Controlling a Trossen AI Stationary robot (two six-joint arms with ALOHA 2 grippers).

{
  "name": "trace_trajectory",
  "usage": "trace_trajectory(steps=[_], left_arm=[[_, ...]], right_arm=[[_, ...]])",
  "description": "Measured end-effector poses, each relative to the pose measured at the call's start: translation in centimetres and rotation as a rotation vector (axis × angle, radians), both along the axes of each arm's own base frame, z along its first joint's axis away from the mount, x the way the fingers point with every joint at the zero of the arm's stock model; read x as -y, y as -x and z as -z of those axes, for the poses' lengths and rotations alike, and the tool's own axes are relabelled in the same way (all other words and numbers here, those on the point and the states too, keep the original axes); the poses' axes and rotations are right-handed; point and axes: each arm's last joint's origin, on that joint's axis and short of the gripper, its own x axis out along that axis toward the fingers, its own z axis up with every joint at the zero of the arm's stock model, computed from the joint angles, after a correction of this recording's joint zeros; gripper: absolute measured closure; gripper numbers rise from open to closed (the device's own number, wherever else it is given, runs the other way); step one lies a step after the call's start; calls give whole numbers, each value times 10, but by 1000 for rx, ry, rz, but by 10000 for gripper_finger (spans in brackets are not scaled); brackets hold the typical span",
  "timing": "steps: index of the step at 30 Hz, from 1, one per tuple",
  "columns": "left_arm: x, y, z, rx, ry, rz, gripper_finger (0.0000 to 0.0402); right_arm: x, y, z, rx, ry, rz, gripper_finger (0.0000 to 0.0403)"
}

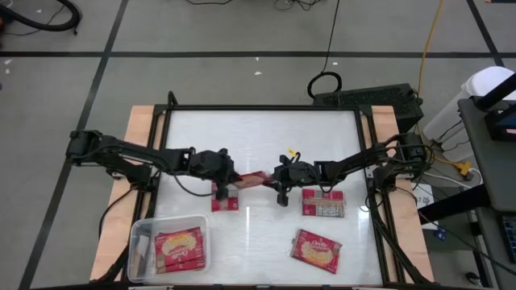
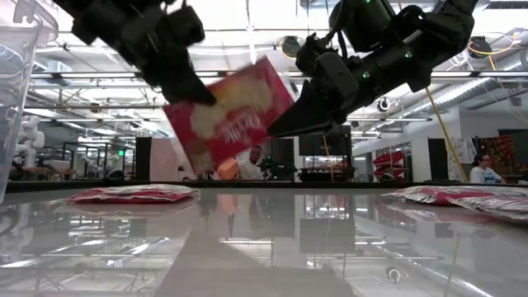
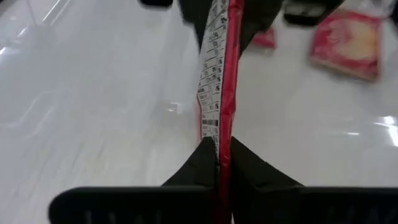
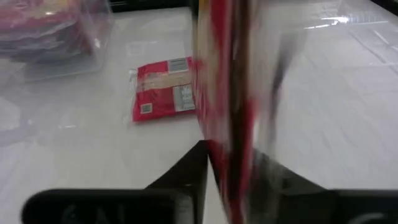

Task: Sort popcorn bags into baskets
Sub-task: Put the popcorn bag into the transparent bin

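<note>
Left pincer [image 2: 206, 95] pinching a popcorn bag [image 2: 235, 115] mid-air above the bench [image 1: 258, 234]. Right pincer [image 2: 276, 128] is letting go of its other edge.

The brand Orville can be read on a loose bag on the table. The held bag [image 2: 228, 117] carries slanted pale lettering on its red front, too blurred to make out. Its back panel [image 3: 211, 81] shows rows of small dark print, illegible. The bag in the tub [image 1: 179, 248] bears a pale logo, unreadable.
</note>
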Motion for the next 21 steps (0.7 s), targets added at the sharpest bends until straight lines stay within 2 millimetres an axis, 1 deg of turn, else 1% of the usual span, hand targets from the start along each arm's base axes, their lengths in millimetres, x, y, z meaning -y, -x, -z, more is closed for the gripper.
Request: trace_trajectory(steps=[5,10,11,16,18,21], left_arm=[[5,20,-27,-14,49,3,383],[17,44,-50,-88,103,10,380],[20,48,-56,-91,114,16,382],[38,70,-94,-105,188,47,386],[45,81,-114,-84,216,80,386],[54,98,-140,-94,255,126,383]], right_arm=[[-4,3,-1,-20,-5,48,276],[-9,10,-16,-12,-44,49,235],[-11,13,-19,-11,-48,44,230],[-23,24,-18,-19,-87,22,223],[-30,24,-19,9,-110,15,224],[-41,30,-13,1,-115,39,226]])
